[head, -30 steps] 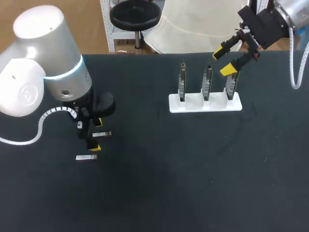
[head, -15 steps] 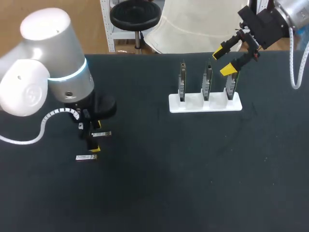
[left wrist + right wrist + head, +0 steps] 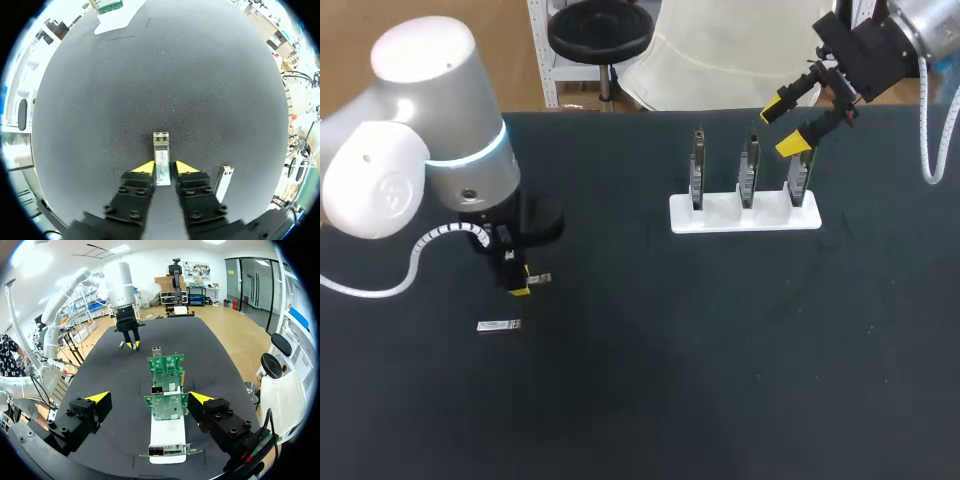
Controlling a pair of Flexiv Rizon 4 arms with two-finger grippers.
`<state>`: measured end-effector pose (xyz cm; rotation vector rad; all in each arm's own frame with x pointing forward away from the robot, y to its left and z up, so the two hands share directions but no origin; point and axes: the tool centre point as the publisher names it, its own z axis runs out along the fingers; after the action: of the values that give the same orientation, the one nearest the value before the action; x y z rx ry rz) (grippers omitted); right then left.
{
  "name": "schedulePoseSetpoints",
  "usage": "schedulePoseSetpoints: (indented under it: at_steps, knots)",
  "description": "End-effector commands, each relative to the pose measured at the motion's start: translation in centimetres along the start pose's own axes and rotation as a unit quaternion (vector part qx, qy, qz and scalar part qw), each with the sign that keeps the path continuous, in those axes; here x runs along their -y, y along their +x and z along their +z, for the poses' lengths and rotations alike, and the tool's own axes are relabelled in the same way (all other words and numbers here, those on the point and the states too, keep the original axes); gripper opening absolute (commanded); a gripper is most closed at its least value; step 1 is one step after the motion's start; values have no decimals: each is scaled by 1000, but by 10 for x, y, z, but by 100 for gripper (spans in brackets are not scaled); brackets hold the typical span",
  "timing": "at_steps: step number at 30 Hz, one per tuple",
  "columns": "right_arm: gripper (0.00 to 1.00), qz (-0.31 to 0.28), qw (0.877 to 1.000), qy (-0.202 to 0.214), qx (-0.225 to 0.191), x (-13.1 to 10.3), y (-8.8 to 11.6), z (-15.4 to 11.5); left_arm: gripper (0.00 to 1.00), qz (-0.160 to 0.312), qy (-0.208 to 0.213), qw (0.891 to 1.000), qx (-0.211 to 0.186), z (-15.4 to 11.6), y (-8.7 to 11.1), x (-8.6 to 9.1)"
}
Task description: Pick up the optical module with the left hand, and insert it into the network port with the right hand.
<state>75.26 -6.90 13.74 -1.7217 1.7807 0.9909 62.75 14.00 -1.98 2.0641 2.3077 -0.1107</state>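
Observation:
A small silver optical module (image 3: 161, 159) lies on the black table, and my left gripper (image 3: 161, 169) is closing on it, one yellow tip at each long side. From the head view that gripper (image 3: 520, 282) points straight down at the table's left, with the module (image 3: 539, 278) sticking out to its right. A second module (image 3: 500, 325) (image 3: 223, 182) lies loose just beside it. My right gripper (image 3: 793, 122) (image 3: 148, 398) hangs open and empty above the right-hand card of three green network cards (image 3: 748, 170) (image 3: 166, 371). A network port (image 3: 157, 389) shows on the nearest card's edge.
The cards stand upright in a white slotted stand (image 3: 720, 218) (image 3: 167, 432) at the table's back right. Black tabletop (image 3: 700, 340) stretches between the stand and the modules. My left arm (image 3: 124, 300) shows far beyond the cards in the right wrist view.
My left gripper's fingers are coming together onto the module, and the left arm has shifted slightly rightward. The right arm has kept still.

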Motion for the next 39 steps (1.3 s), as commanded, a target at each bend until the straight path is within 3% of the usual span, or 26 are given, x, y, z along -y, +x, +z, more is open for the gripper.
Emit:
schedulePoseSetpoints:
  at_steps: [1,8,14,16,19,24,26,31,34,39]
  knots:
    - [100,0,1000,0,0,0,0,0,0,-2,1,1000,-1,4,-2,-1]
    - [100,0,1000,0,0,0,0,0,0,-6,-2,1000,6,3,-7,-3]
    - [100,0,1000,0,0,0,0,0,0,-95,-31,990,102,-22,-18,-30]
    - [100,0,1000,0,0,0,0,0,0,-135,-40,979,148,-37,-24,-41]
    - [100,0,1000,0,0,0,0,0,0,-192,-62,950,239,-67,-36,-67]
    - [100,0,1000,0,0,0,0,0,0,-213,-106,909,341,-117,-64,-102]
    - [100,0,1000,0,0,0,0,0,0,-222,-112,886,392,-135,-76,-115]
    - [100,0,1000,0,0,0,0,0,0,-208,-120,844,480,-174,-119,-137]
    - [100,0,1000,0,0,0,0,0,0,-179,-123,835,506,-192,-143,-144]
    - [100,0,1000,0,0,0,0,0,0,-155,-117,810,554,-216,-176,-151]
